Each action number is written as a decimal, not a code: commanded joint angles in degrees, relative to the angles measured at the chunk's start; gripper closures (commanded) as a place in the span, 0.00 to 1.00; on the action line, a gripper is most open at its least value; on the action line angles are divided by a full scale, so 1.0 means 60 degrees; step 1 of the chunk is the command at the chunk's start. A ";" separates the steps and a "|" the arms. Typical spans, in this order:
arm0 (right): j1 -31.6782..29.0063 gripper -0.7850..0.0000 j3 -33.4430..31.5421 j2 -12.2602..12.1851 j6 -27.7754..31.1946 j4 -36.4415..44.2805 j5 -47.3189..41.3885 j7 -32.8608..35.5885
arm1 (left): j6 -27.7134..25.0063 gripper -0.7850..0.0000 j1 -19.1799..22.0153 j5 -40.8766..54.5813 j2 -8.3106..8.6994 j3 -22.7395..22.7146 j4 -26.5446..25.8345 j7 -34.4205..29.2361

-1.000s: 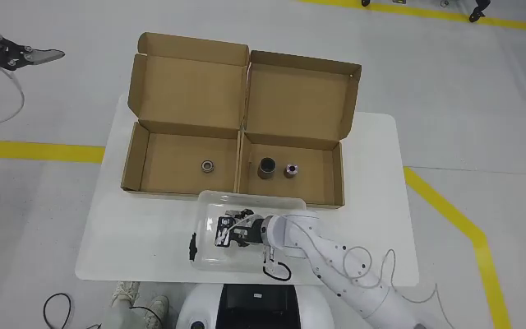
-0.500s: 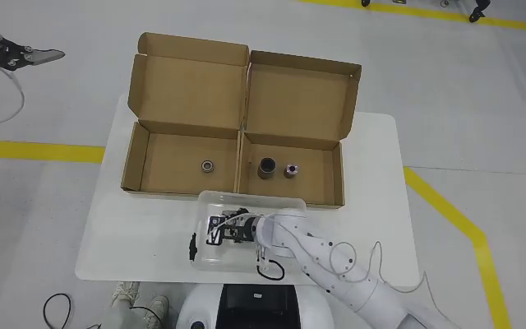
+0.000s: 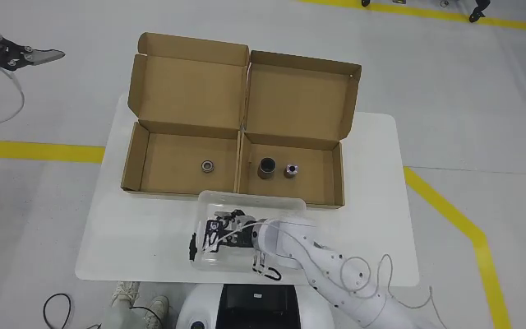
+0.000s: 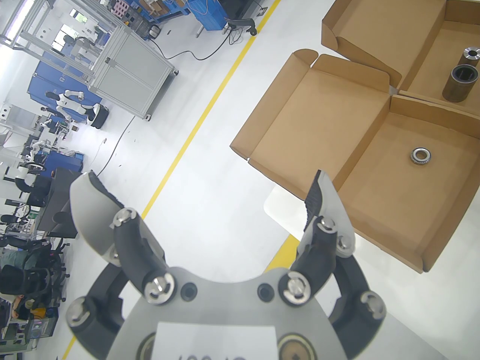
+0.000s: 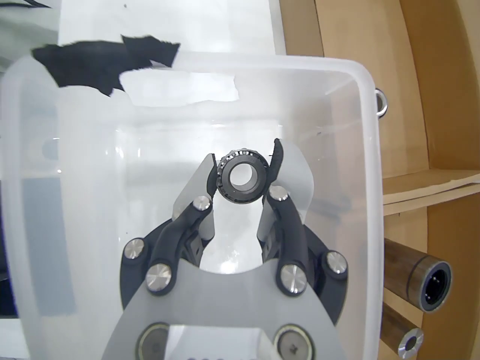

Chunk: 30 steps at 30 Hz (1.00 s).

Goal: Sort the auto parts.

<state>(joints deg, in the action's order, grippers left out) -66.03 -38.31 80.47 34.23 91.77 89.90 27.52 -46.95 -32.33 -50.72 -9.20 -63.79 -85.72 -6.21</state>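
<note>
Right gripper (image 5: 243,157) pinches 1 dark metal bearing ring (image 5: 243,193) mid clear plastic bin (image 5: 369,151), off its walls; left gripper (image 4: 204,185) gapes wide.

Boxed ring (image 5: 381,103) half behind bin rim (image 5: 376,159)

Left tool (image 4: 204,189), jaws spread wide, hangs over the floor, well clear of the near cardboard box (image 4: 390,204), which holds one bearing ring (image 4: 420,155); the adjoining box (image 4: 386,9) beyond it holds a dark sleeve (image 4: 459,84) and a smaller steel cylinder (image 4: 470,56).
</note>
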 commanded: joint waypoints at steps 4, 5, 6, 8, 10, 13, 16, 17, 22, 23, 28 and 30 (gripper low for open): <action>-0.0524 1.00 -0.0719 -0.0291 0.0711 0.0425 -0.0339 -0.1031 | 0.0000 0.00 0.0000 0.0000 0.0000 0.0000 0.0000 0.0000; -0.0614 1.00 -0.0861 -0.0345 0.0827 0.0514 -0.0388 -0.1217 | 0.0000 0.00 0.0000 0.0000 0.0000 0.0000 0.0000 0.0000; -0.0700 1.00 -0.1005 -0.0395 0.0915 0.0612 -0.0435 -0.1405 | 0.0000 0.00 0.0000 0.0000 0.0000 0.0000 0.0000 0.0000; -0.0869 1.00 -0.1280 -0.0485 0.1010 0.0858 -0.0527 -0.1734 | 0.0000 0.00 0.0000 0.0000 0.0000 0.0000 0.0000 0.0000; -0.1023 1.00 -0.1515 -0.0567 0.1039 0.1263 -0.0506 -0.1838 | 0.0000 0.00 0.0000 0.0000 0.0000 0.0000 0.0000 0.0000; -0.1260 1.00 -0.1872 -0.0670 0.1028 0.2003 -0.0663 -0.1924 | 0.0000 0.00 0.0000 0.0000 0.0000 0.0000 0.0000 0.0000; -0.1467 1.00 -0.2273 -0.0754 0.0979 0.2732 -0.1021 -0.2029 | 0.0000 0.00 0.0000 0.0000 0.0000 0.0000 0.0000 0.0000; -0.1519 1.00 -0.2416 -0.0781 0.0985 0.2940 -0.1157 -0.2085 | 0.0000 0.00 0.0000 0.0000 0.0000 0.0000 0.0000 0.0000; -0.1635 1.00 -0.3041 -0.0897 0.1132 0.3856 -0.1705 -0.2477 | 0.0000 0.00 0.0000 0.0000 0.0000 0.0000 0.0000 0.0000; -0.1645 1.00 -0.3140 -0.0914 0.1157 0.3965 -0.1810 -0.2565 | 0.0000 0.00 0.0000 0.0000 0.0000 0.0000 0.0000 0.0000; -0.1601 1.00 -0.3489 -0.0977 0.1414 0.4178 -0.2175 -0.3584 | 0.0000 0.00 0.0000 0.0000 0.0000 0.0000 0.0000 0.0000; -0.1609 1.00 -0.3643 -0.1006 0.1544 0.4097 -0.2209 -0.4163 | 0.0000 0.00 0.0000 0.0000 0.0000 0.0000 0.0000 0.0000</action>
<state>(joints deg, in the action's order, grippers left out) -75.63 -59.75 74.51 43.18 116.65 76.67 4.40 -46.95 -32.33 -50.72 -9.20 -63.79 -85.72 -6.21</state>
